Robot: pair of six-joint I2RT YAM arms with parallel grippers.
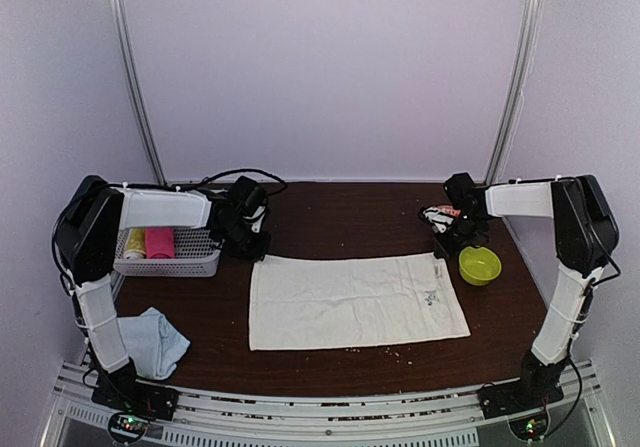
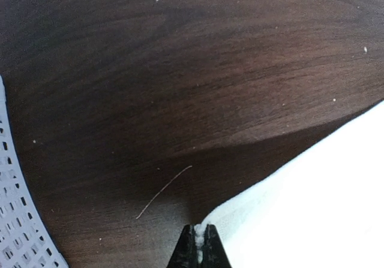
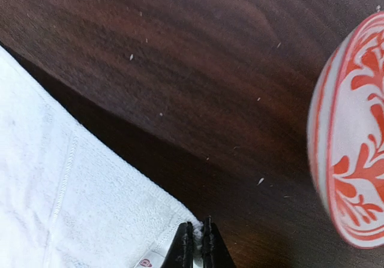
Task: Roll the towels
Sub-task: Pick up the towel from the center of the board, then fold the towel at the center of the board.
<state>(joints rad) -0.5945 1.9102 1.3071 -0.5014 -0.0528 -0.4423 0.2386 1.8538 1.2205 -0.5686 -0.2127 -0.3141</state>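
One cream towel (image 1: 355, 302) flat on dk-wood table (image 1: 340, 217), lilac walls (image 1: 320, 77) behind.

dark wood table (image 1: 340, 217), pale lilac walls (image 1: 320, 67) behind

The left arm (image 1: 160, 207) and right arm (image 1: 520, 199) share white link shells and black joint housings (the lower links look ribbed). Black cables (image 1: 240, 175) loop above the left wrist. Black bases (image 1: 135, 402) carry green lights. The left gripper (image 2: 198, 247) and right gripper (image 3: 198, 244) end in narrow black fingers.
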